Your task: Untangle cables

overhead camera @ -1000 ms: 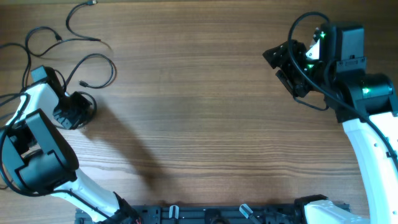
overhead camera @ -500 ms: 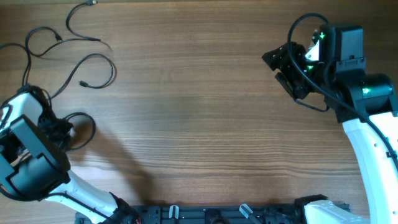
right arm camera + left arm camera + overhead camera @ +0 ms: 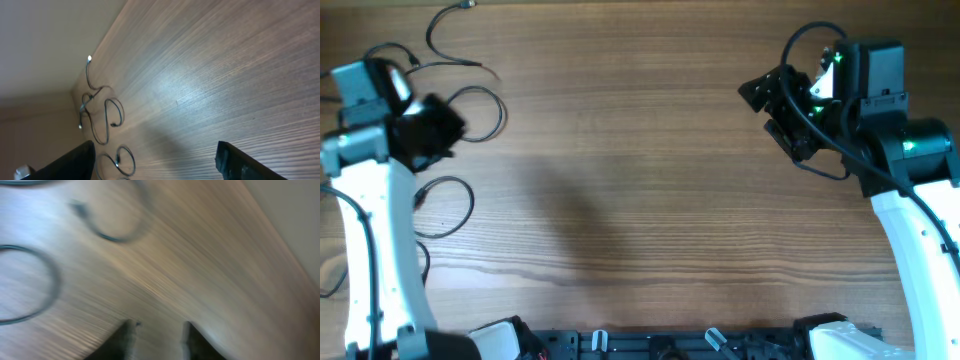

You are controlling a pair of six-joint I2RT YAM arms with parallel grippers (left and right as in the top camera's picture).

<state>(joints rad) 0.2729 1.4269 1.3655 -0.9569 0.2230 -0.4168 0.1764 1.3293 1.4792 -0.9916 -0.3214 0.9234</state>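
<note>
Several thin black cables lie at the table's far left in the overhead view: a curved one at the top (image 3: 450, 35), a loop (image 3: 488, 108) beside my left gripper (image 3: 442, 128), and a separate loop (image 3: 448, 205) below it. The left wrist view is blurred; its fingers (image 3: 159, 336) are apart with nothing between them, above bare wood, with a cable loop (image 3: 47, 282) and a curve (image 3: 117, 235) ahead. My right gripper (image 3: 768, 108) hovers at the far right, wide open and empty (image 3: 160, 165). It sees the cables (image 3: 102, 117) far off.
The wooden table (image 3: 640, 180) spans the overhead view. More black cord runs off the left edge (image 3: 340, 75). The arm bases and a black rail (image 3: 660, 345) sit at the front edge. A pale wall (image 3: 45, 40) lies beyond the table's far side.
My left arm dipped toward the front left, then swung up toward the back, over the cable cluster. A cable loop now lies free on the table below it. The right arm stayed still.
</note>
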